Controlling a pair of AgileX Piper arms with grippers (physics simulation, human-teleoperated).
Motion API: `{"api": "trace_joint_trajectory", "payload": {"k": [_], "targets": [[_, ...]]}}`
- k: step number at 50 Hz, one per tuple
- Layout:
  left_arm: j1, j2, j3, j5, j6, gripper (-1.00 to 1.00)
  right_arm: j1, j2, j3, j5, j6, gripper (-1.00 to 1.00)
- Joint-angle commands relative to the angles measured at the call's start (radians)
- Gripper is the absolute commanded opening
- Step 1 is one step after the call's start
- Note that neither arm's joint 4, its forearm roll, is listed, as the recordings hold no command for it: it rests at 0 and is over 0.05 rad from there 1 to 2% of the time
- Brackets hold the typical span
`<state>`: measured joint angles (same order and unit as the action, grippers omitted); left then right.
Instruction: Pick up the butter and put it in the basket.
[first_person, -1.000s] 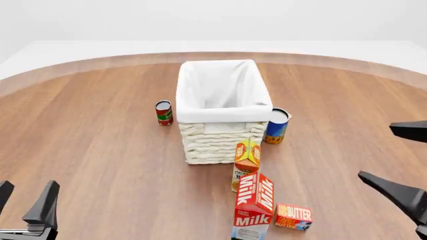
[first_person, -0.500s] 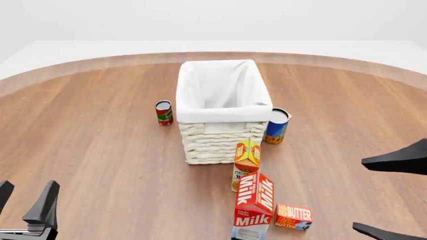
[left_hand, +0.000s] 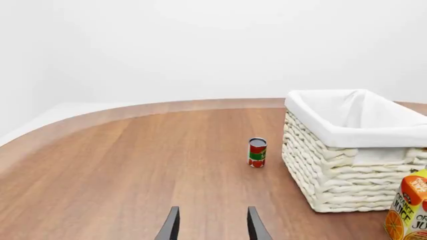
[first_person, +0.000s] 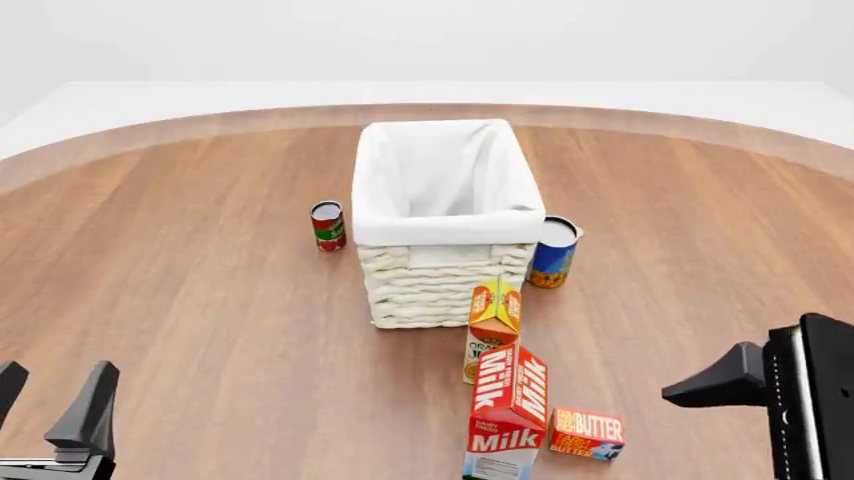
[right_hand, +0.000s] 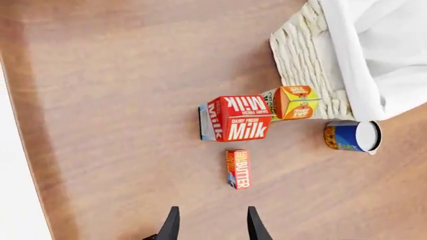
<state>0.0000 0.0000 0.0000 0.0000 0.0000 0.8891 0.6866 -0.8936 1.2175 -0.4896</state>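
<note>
Red-orange butter box lies flat; both claws gape, holding nothing.

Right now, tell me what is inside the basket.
The basket shows only its white cloth lining, with nothing lying in the part that can be seen. The near wall hides the bottom on that side, so it cannot be checked. The butter sits outside on the table.
</note>
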Motion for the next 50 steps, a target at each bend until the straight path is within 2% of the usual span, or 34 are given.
{"api": "trace_joint_trajectory", "payload": {"k": [1, 16, 33, 40, 50], "targets": [[0.0, 0.0, 0.0, 0.0, 0.0, 1.0, 0.015, 0.027, 0.039, 0.002, 0.012, 1.0], [0.0, 0.0, 0.0, 0.0, 0.0, 1.0, 0.017, 0.043, 0.058, 0.001, 0.017, 1.0], [0.0, 0.0, 0.0, 0.0, 0.0, 1.0, 0.015, 0.067, 0.091, -0.045, 0.02, 1.0], [0.0, 0.0, 0.0, 0.0, 0.0, 1.0, -0.007, 0.069, 0.087, -0.042, 0.004, 1.0], [0.0, 0.0, 0.0, 0.0, 0.0, 1.0, -0.089, 0.086, 0.098, -0.069, -0.051, 1.0]]}}
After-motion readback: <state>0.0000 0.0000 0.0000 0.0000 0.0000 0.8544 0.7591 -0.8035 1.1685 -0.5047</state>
